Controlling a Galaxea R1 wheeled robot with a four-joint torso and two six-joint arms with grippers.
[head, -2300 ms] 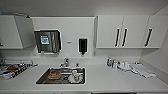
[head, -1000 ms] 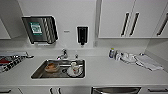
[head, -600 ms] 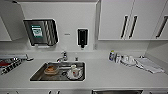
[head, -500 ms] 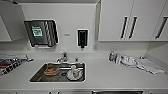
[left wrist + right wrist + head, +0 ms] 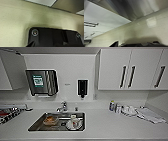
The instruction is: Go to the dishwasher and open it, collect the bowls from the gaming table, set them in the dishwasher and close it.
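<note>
Head view faces a kitchenette wall: white surface [image 5: 112,124] runs across the lower frame w/ a steel sink [image 5: 37,124] set in lower centre-left. In the sink: a brownish bowl-like dish [image 5: 50,120] on the left side, a white cup [image 5: 73,119] on a plate just beside it to the right. Tap [image 5: 62,107] stands behind the sink at centre. On the wall, a steel paper-towel dispenser [image 5: 42,82] at upper left, a small black soap dispenser [image 5: 82,87] at centre. White wall cabinets w/ black bar handles [image 5: 127,69] fill the upper right. On the surface at right: a small bottle [image 5: 111,106], then crumpled cloths or papers [image 5: 147,114] further right. Far left edge: a red/dark patterned item, too blurred to ID. Dishwasher, bowls, gaming table: can't be made out here. Wrist views give pale floor and dark robot plate; state of both sets of jaws: can't tell.
</note>
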